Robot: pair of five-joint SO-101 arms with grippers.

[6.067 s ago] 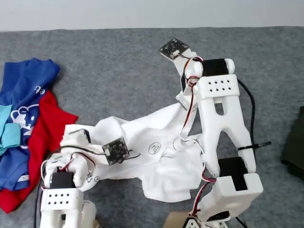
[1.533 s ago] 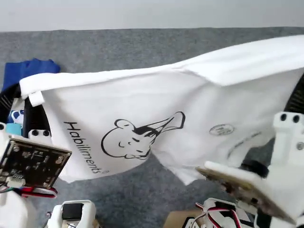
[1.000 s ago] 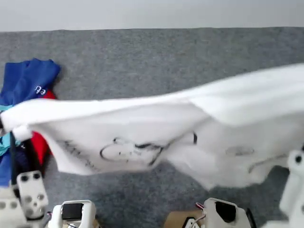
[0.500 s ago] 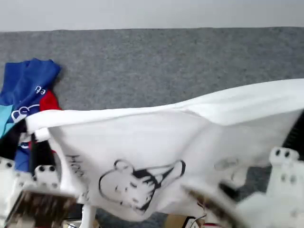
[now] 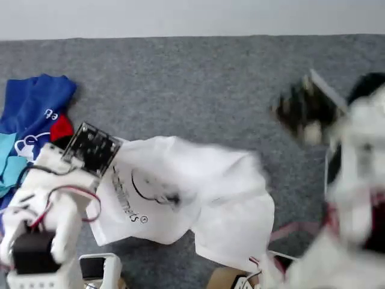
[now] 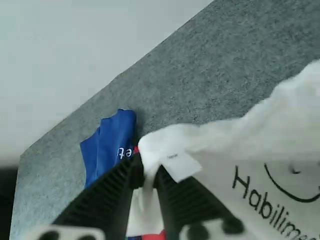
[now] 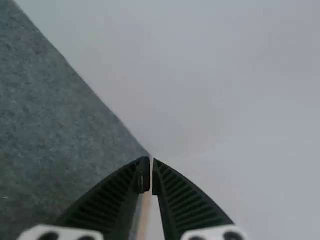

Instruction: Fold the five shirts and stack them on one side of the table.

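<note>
A white shirt (image 5: 192,192) with a black drawing and lettering lies crumpled on the grey table (image 5: 198,78), left of centre near the front edge. My left gripper (image 6: 147,175) is shut on the white shirt (image 6: 260,150) at its hem corner, next to a small label. The left arm (image 5: 54,192) stands at the shirt's left end. My right gripper (image 7: 147,180) is shut with nothing in it, raised and pointing at the table's far edge and the wall. The right arm (image 5: 355,180) shows blurred at the right side, apart from the shirt.
A pile of shirts lies at the table's left edge: a blue one (image 5: 30,111), a red one (image 5: 60,127) and a light blue one (image 5: 9,165). The blue shirt (image 6: 107,147) sits just beyond the left gripper. Bare grey table stretches across the back and right.
Both grippers held the white shirt spread in the air. The right gripper has let go and swung up to the right, and the shirt has dropped onto the table, still held at the left.
</note>
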